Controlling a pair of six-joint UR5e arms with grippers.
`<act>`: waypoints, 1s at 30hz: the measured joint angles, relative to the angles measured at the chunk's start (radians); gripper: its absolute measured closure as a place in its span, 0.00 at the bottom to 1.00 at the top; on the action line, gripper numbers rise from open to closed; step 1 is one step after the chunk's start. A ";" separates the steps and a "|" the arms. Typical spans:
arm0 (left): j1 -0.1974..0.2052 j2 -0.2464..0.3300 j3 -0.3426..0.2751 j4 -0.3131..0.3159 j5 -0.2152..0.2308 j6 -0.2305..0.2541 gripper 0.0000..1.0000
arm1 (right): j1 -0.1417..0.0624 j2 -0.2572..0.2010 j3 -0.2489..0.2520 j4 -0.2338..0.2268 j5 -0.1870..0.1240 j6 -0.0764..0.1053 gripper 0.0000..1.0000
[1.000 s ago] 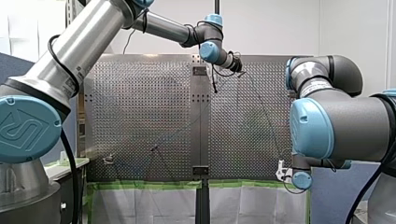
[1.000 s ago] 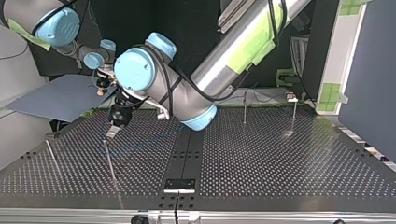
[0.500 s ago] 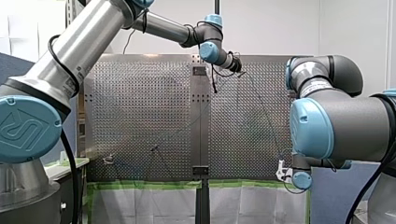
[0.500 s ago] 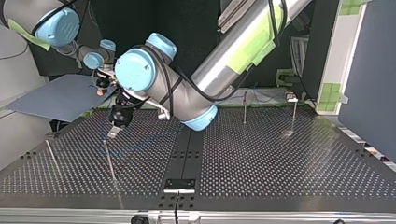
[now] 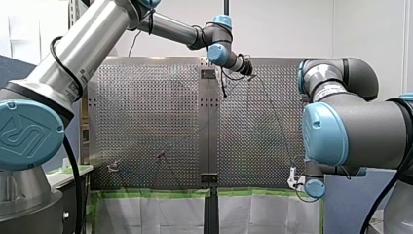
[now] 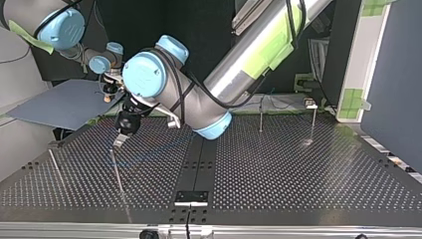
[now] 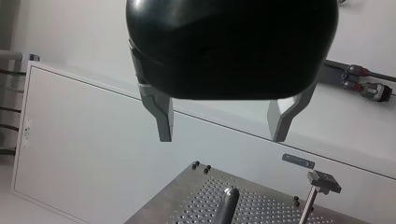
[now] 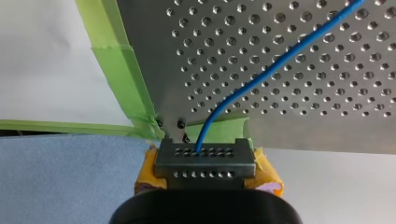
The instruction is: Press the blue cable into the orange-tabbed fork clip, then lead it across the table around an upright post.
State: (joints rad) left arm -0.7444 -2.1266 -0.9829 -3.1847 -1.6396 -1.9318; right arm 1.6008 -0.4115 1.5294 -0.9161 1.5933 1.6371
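The blue cable (image 8: 261, 70) runs from between the yellow pads of my right gripper (image 8: 204, 151), which is shut on it, out over the perforated table (image 8: 327, 121). That gripper (image 5: 293, 178) sits at the table's near right corner in the front view. My left gripper (image 7: 222, 135) is open with nothing between its metal fingers (image 7: 163, 121). It hangs over the far side of the table (image 5: 246, 68), just above a thin upright rod (image 6: 117, 174). A faint blue line of cable (image 6: 154, 149) lies on the plate nearby. I cannot make out an orange-tabbed clip.
Ahead of and below the left fingers stand a round-topped post (image 7: 226, 205) and a post with a flat clamp head (image 7: 322, 183). Two thin posts (image 6: 261, 117) (image 6: 312, 119) stand at the top view's right. Another rod (image 6: 54, 167) leans at its left. Green tape (image 8: 121, 70) edges the table.
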 joint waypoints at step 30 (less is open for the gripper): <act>0.063 0.156 -0.167 0.095 -0.059 -0.002 0.00 | 0.003 0.000 -0.001 0.006 -0.004 -0.009 1.00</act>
State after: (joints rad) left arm -0.6816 -1.9704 -1.1495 -3.0898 -1.6981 -1.9341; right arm 1.6038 -0.4120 1.5288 -0.9104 1.5897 1.6280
